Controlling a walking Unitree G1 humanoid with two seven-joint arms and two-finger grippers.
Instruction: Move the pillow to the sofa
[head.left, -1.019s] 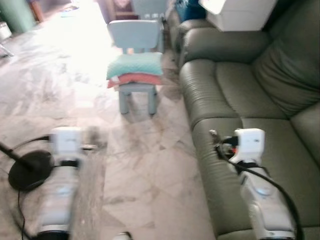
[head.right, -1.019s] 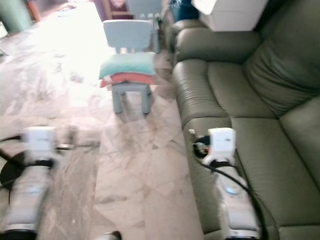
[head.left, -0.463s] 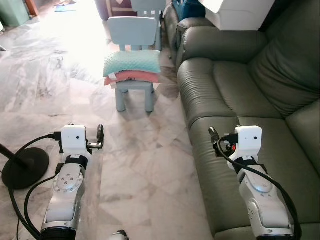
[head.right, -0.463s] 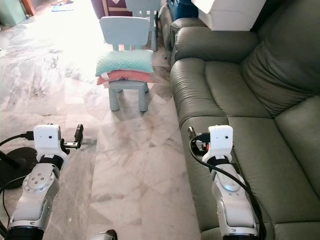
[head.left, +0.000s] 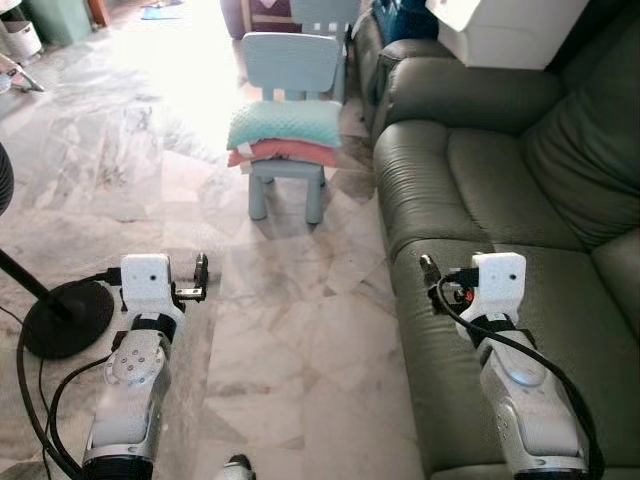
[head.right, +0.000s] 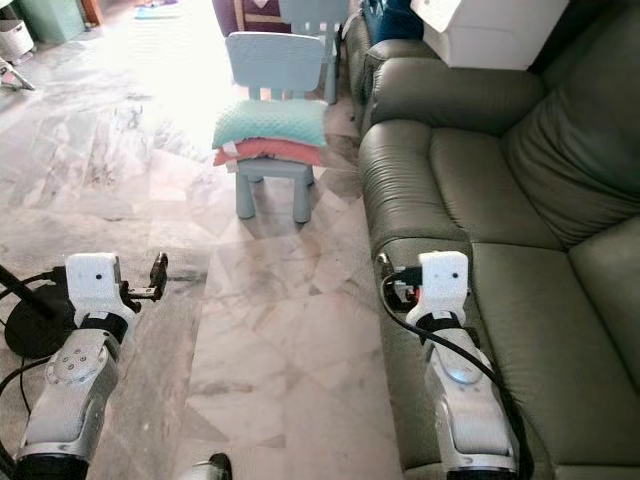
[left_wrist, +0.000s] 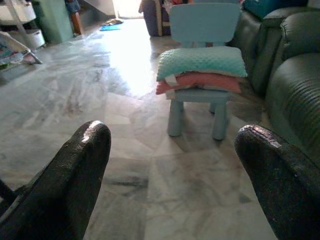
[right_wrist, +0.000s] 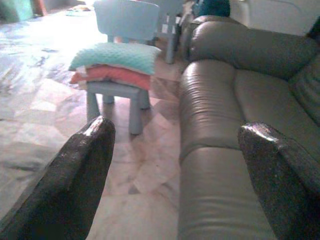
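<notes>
Since 0.5 s ago the head camera has swung, sliding the chair (head.left: 290, 120) rightward; neither arm has shifted. From the head views, 2 pillows (head.left: 285, 135) lie stacked on the chair, just beside the sofa (head.left: 480, 190), so nothing is moved yet. Left wrist view: left gripper (left_wrist: 172, 175) jaws apart, empty, facing the chair. Right wrist view: right gripper (right_wrist: 175, 175) apart, empty, above the sofa's front edge.
</notes>
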